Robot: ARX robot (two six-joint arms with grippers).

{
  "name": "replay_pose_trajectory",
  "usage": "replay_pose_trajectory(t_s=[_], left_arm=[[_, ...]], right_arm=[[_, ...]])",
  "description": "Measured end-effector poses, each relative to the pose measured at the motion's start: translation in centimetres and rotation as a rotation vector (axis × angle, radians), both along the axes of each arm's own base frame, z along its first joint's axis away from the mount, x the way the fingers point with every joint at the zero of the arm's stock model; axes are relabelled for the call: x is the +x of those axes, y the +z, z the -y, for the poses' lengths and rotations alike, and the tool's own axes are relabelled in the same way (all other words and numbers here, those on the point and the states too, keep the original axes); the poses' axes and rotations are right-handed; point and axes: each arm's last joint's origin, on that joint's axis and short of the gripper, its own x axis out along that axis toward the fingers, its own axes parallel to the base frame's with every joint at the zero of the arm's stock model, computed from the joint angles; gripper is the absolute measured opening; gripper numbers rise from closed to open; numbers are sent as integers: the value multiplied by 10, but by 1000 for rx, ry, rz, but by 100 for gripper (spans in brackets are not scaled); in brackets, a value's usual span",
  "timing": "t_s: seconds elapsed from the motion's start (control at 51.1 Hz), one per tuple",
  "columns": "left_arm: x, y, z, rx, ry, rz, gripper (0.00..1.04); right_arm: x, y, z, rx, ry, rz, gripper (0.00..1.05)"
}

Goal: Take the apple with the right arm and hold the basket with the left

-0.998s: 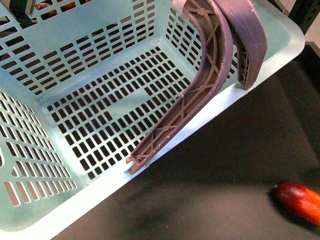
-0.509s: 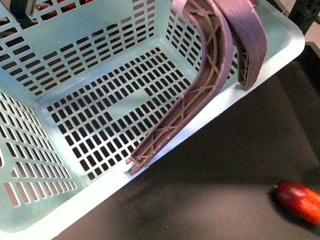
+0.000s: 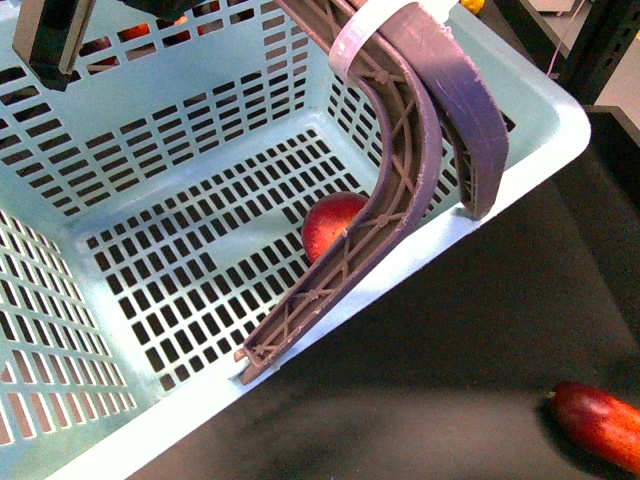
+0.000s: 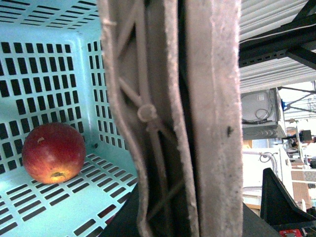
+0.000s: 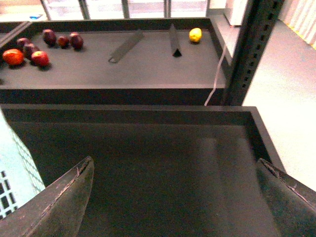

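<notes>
One apple [image 3: 333, 222] in basket [image 3: 520, 130], outside jaws.

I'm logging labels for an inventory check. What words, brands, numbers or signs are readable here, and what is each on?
Legible text: none in any view.
Basket, its handles and the apple: no print or sticker shows.
Background equipment in the left wrist view: any markings are too small and blurred to read.
</notes>
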Motion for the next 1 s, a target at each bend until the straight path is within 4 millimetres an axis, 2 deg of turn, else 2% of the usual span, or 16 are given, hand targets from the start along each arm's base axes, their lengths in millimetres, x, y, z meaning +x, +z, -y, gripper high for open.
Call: replay_pose_trajectory(t_s=[0.059, 0.215, 0.294, 0.391, 0.587, 0.998], left_arm=[[0, 0, 0, -4, -4, -2, 16], [-1, 0, 2, -10, -20, -6, 16], [-1, 0, 1, -10, -10, -7, 16], [0, 0, 0, -2, 0, -1, 16], [0, 0, 0, -5, -7, -3, 16], [0, 0, 0, -3, -3, -2, 16]], right_arm=[[-1, -1, 1, 0, -4, 1, 96], [-15, -11, 2, 5, -4, 145, 76], [-34, -21, 8, 6, 16, 167, 58], [-48, -28, 14, 4, -6, 168, 44], [-80, -47, 16, 3, -11, 159, 2], [-117, -63, 15, 2, -9, 159, 2]])
